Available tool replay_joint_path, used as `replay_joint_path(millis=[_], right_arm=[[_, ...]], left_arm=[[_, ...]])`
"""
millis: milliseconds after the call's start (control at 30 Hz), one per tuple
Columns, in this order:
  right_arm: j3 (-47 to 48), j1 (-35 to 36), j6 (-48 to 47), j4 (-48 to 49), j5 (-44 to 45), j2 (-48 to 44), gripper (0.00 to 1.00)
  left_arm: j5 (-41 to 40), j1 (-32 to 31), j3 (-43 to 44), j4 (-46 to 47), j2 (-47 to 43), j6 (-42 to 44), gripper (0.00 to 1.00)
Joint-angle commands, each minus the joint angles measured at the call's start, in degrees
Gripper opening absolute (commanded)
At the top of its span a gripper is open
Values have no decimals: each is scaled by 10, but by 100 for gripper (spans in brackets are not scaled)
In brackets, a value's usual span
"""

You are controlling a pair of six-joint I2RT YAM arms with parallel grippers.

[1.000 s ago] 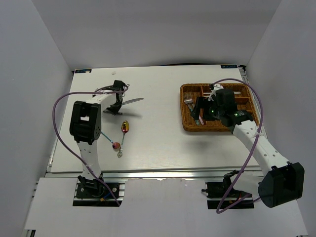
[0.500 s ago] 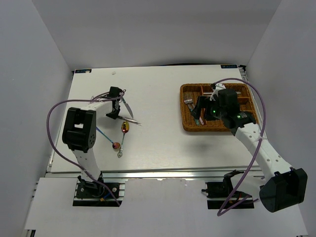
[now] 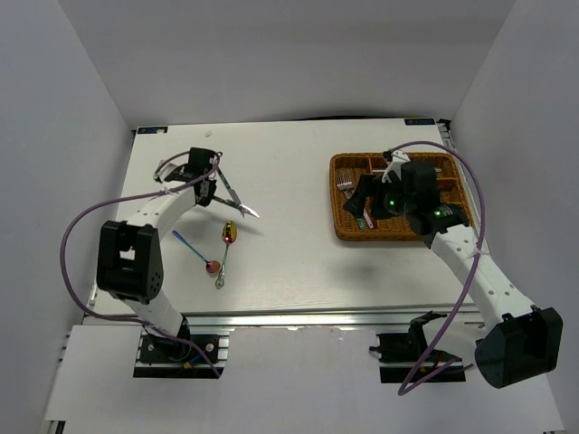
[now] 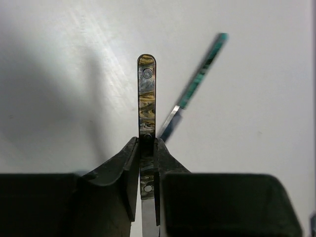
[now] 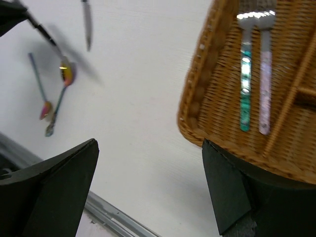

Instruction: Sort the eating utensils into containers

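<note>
The knife [image 4: 146,94] with the swirly brown-and-blue handle is pinched between the left gripper [image 4: 146,142]'s fingers [image 4: 123,168]. They're squeezed tight on the handle near where it meets the blade. Most of the handle pokes out past the fingertips, and the blade runs back between them toward the camera.

From above, we see the knife [image 3: 237,201] slanting over the left part of the table [image 3: 289,262]. Its tip points right, past the gold spoon [image 3: 230,232], but stays apart from it, and the red-bowled spoon [image 3: 213,266] lies just beside that one.

Half a second ago the knife hung closer to the gold spoon, and a second ago it pointed sideways to the right. The left arm has since risen higher over the table.

The right gripper [image 5: 148,197] hovers over a corner of the tray [image 5: 207,98], fingers wide apart with nothing in them, about where it was. Two forks [image 5: 245,84] lie side by side in the tray.
</note>
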Motion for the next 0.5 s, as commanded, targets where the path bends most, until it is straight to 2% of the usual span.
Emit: replay_joint_path(millis=[0,100,167,333,400,467], right_arm=[[-2,2,-1,83,-114,5,89],[-3,2,9,128,-192,17,89],[3,3,26,140,-201,24,89],[0,4,74,170,-183,29,89],[-11,9,99,183,-169,31,89],[-20,13,113,184,-147,31,88]], left_arm=[[30,-7,-8,68,-54,43,0],[87,-27,-5,124,-63,96,0],[134,-59,12,152,-60,140,0],[191,-183,27,253,-64,206,0],[231,-207,10,302,-68,206,0],[238,-237,-1,351,-73,204,0]])
